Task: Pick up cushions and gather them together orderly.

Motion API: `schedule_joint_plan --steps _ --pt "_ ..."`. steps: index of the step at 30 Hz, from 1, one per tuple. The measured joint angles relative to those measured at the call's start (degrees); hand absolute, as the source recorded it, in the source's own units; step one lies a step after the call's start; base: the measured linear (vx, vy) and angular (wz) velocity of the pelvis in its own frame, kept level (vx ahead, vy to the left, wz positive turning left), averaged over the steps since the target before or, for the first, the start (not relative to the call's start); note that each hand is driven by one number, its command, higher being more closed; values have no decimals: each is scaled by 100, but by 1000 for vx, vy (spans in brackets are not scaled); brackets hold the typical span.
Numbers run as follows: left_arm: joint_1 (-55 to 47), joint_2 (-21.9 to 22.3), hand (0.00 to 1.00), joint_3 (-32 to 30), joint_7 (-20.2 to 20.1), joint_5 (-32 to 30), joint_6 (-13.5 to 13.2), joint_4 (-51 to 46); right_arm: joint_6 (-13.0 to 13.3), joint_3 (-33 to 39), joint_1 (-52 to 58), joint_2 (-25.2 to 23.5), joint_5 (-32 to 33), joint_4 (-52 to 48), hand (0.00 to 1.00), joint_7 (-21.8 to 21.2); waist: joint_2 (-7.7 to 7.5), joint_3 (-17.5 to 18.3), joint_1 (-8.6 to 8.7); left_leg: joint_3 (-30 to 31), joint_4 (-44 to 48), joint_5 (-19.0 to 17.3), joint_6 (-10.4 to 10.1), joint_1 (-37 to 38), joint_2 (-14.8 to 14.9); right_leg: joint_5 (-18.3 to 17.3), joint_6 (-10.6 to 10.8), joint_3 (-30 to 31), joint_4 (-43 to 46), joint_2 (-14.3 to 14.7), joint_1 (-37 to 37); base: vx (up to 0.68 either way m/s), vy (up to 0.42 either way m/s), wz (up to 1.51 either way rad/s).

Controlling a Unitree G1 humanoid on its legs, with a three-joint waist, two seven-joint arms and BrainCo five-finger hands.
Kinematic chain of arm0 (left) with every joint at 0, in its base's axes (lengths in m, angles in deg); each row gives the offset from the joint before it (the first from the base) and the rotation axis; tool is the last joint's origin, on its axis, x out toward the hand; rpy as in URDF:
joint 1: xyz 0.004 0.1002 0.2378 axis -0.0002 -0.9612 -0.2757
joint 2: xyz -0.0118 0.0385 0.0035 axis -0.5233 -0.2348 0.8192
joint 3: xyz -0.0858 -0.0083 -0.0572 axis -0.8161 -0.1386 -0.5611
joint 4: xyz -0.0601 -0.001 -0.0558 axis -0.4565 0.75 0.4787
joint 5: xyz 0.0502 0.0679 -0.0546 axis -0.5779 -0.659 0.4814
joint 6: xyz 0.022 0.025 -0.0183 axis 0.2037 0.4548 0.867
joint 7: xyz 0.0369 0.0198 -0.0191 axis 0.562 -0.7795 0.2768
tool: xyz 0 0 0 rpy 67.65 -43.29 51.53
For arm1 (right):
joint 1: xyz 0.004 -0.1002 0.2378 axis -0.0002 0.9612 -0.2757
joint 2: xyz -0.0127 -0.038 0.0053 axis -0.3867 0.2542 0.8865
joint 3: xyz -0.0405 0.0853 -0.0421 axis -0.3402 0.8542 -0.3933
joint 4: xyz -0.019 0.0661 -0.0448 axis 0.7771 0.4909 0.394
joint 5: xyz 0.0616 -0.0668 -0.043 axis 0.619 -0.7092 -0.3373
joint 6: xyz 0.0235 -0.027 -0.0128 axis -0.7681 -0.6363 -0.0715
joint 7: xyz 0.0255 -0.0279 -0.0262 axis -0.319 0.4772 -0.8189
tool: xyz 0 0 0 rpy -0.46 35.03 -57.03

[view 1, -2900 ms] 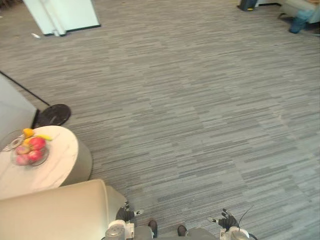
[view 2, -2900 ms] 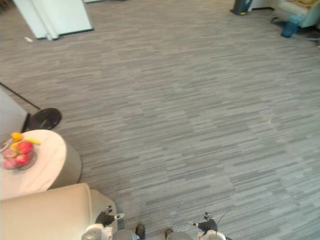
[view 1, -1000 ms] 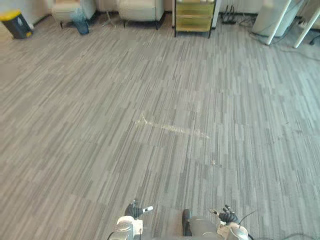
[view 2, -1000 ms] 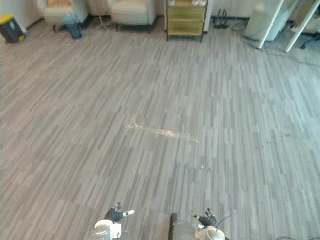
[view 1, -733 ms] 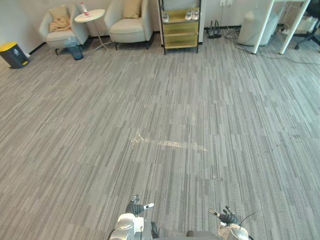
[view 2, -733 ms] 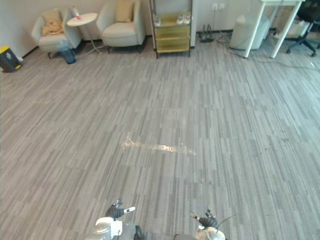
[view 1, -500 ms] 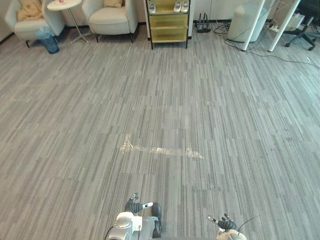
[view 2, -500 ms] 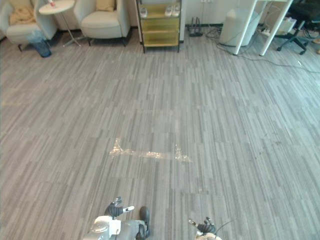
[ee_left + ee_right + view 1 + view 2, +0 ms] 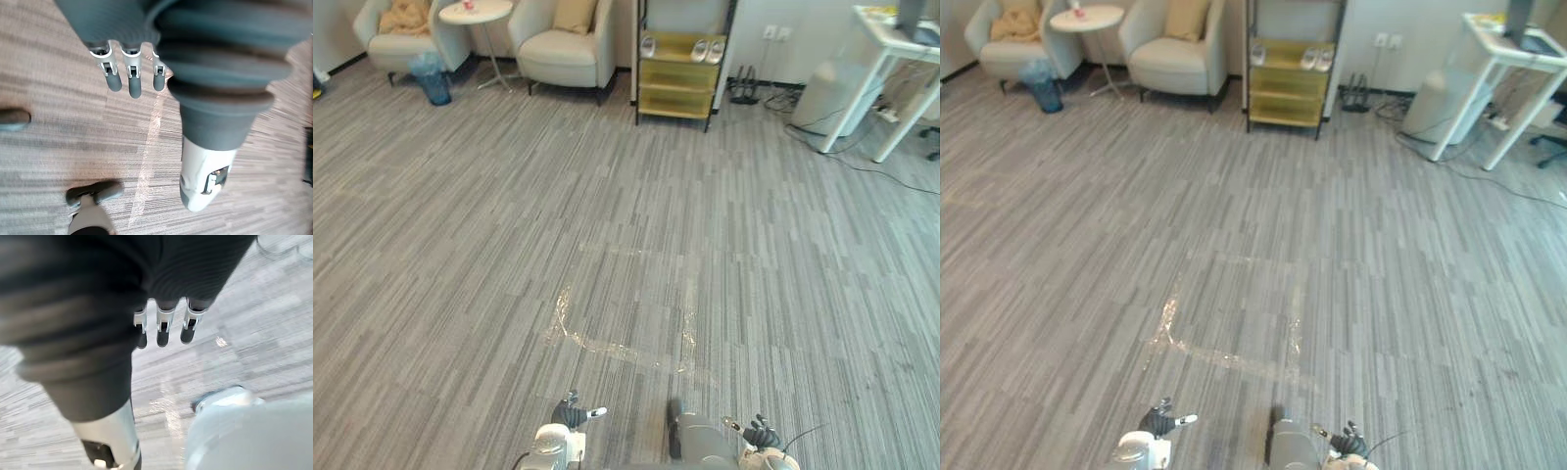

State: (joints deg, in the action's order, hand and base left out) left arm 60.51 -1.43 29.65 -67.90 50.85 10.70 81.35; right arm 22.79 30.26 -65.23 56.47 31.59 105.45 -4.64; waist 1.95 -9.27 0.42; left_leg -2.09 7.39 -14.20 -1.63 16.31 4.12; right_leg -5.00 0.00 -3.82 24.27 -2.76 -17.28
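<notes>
The left hand and right hand hang empty, fingers loosely straight. At 11 o'clock a tan cushion rests in an armchair: probably light and soft; grip an edge.

Grey streaked carpet with pale marks; at its far edge, cream armchair bearing tan cushion; yellow shelf; blue bin; white side table.

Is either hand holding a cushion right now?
No, the left hand and right hand hang open and empty over the floor.
</notes>
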Motion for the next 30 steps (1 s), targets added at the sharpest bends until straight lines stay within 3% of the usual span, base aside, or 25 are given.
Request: schedule_joint_plan --steps 2,3,4,5,6,9,11,12,14,15,16,17,18,19,21,22,23,25,26,27,28,30 --pt "-9 169 0 -392 3 0 1 -55 -52 83 137 -10 16 -39 0 23 76 24 67 87 1584 37 -70 -509 159 -393 -115 -215 31 54 391 422 -283 41" --pt "-41 273 0 -619 1 0 0 -196 -49 -43 214 6 17 -115 0 27 108 -4 60 35 3122 434 -408 -1157 363 -513 -200 -296 -129 141 735 324 -203 31" --pt "-72 307 0 -678 -1 0 -3 -260 -51 -95 221 26 17 -141 0 31 128 -22 39 -16 3628 694 -419 -1404 480 -562 -246 -302 -197 207 888 465 -247 7" --pt "-175 355 0 -792 1 0 -11 -492 -45 -258 268 44 25 -305 0 46 137 -86 -46 -323 4913 701 -372 -1956 920 -707 -409 -293 -421 381 1405 378 -173 -13" --pt "-193 344 0 -816 1 0 -17 -579 -48 -322 269 31 51 -299 0 43 105 -93 -78 -479 5117 625 -351 -2122 994 -801 -486 -284 -521 388 1645 439 -185 -21" --pt "-222 363 0 -818 -1 0 -49 -674 -47 -298 173 -123 220 -293 0 37 41 -92 -151 -1128 4280 138 -171 -2651 878 -820 -380 -120 -1041 270 2359 319 -92 -29" --pt "-202 362 0 -767 0 0 -51 -704 -46 -245 130 -180 253 -293 0 37 35 -87 -191 -1195 2554 140 -156 -2843 390 -884 -277 1 -1331 126 2646 413 39 -27" --pt "-180 360 0 -758 -3 0 -64 -705 -47 -239 137 -181 253 -279 0 37 35 -87 -239 -1031 1449 424 -178 -2864 82 -958 -237 103 -1449 49 2767 415 91 -31" --pt "-157 360 0 -756 0 1 -84 -704 -49 -244 136 -178 253 -271 0 46 58 -73 -305 -732 461 814 -205 -2902 -150 -1079 -153 218 -1535 29 2904 420 166 -42" --pt "-154 338 0 -655 2 10 -110 -692 -51 -259 134 -163 252 -221 0 58 44 -32 -406 -513 321 1388 -194 -2965 -225 -1267 -35 379 -1550 30 2982 628 284 -57" --pt "-161 197 0 -522 -3 9 -116 -677 -53 -262 118 -217 240 -150 0 59 -117 99 -413 -539 474 1638 46 -3016 -412 -1400 54 523 -1551 -127 3100 658 271 -43" --pt "-153 161 0 -492 -8 9 -115 -666 -51 -268 127 -250 238 -99 0 56 -210 156 -389 -577 558 1517 140 -3041 -493 -1411 70 542 -1526 -203 3105 582 186 -23" --pt "-110 136 0 -493 -18 6 -69 -625 -51 -284 145 -322 224 -68 0 44 -388 223 -372 -715 804 1256 279 -3033 -615 -1395 74 721 -1157 -385 2994 456 130 -12" --pt "-112 125 0 -495 -18 6 -68 -623 -53 -284 155 -348 220 -65 0 42 -443 263 -404 -790 904 1152 317 -3019 -645 -1395 74 824 -902 -426 2898 544 179 -19" --pt "-97 91 0 -437 -16 8 -54 -556 -57 -282 172 -396 213 -54 0 23 -482 290 -394 -853 949 849 433 -2785 -737 -1225 348 1090 403 -435 2433 522 183 -12" --pt "-89 32 0 -340 -15 8 -12 -474 -42 -255 144 -407 187 -59 0 2 -460 249 -351 -825 728 674 448 -2317 -801 -848 964 1044 1842 -458 1877 489 167 -10" --pt "-80 15 0 -311 -12 7 -1 -451 -44 -240 143 -384 163 -57 0 -1 -444 234 -353 -820 643 619 435 -2100 -809 -880 939 955 2289 -468 1708 555 178 -10" --pt "-104 -81 0 -125 -7 8 0 -265 -45 -255 231 -312 61 -68 0 -2 -298 175 -297 -752 149 563 415 -1245 -800 -1198 620 290 2913 -561 1371 440 96 7" --pt "-95 -117 0 -122 1 10 -1 -221 -38 -254 231 -293 52 -78 0 -8 -295 176 -257 -718 -90 563 415 -916 -769 -1358 392 -120 2667 -625 1196 350 35 18" --pt "-87 -132 0 -121 0 10 -2 -202 -39 -254 223 -289 49 -73 0 -9 -295 177 -253 -691 -143 563 415 -839 -754 -1410 335 -233 2479 -626 1105 321 -22 25" --pt "-65 -149 0 -121 0 17 -1 -162 -40 -250 173 -284 44 -62 0 -10 -291 177 -234 -661 -181 562 414 -731 -668 -1473 279 -456 1718 -577 822 346 -73 24" --pt "-81 -138 0 -121 -1 18 -1 -163 -35 -250 89 -233 43 -61 0 -13 -205 125 -210 -618 -203 484 286 -648 -487 -1255 238 -439 665 -345 558 347 -110 24"
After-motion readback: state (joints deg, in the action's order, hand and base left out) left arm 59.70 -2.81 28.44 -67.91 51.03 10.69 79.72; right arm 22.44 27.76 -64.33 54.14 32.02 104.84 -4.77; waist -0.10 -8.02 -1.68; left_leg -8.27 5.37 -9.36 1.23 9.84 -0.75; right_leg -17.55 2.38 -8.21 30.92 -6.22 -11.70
